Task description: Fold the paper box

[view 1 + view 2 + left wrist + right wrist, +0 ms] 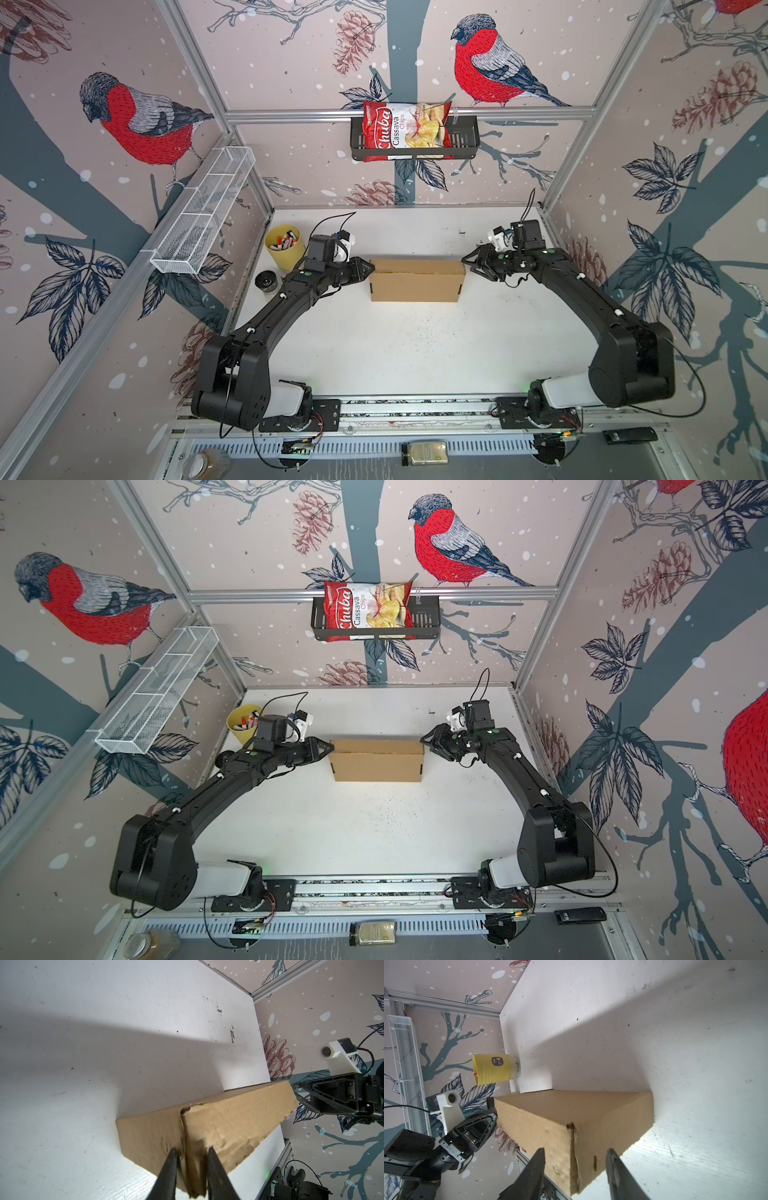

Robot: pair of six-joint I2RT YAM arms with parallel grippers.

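Plain brown corrugated cardboard box (417, 282) (377, 762) stands folded up into a shallow rectangular shape on the white counter (415, 357). It is mid-rear, long side across, btwn the two arms. A thin dark line runs along its length under the top panel.

L gripper (371, 268) (192, 1150) is at the box's left end. In the left wrist view its jaws pinch the end corner, w/ cardboard filling the gap.

R gripper (467, 265) (575, 1150) is at the right end, tips just beside the cardboard. The right wrist view shows its jaws spread, either side of the end wall w/o clamping it.

Yellow cylindrical cup of markers (284, 247) stands near the counter's rear left corner, w/ a small black round object (267, 281) just beside it. Red chips bag (405, 129) lies in a black wire basket (465, 139) on the rear wall, well apart from the box.
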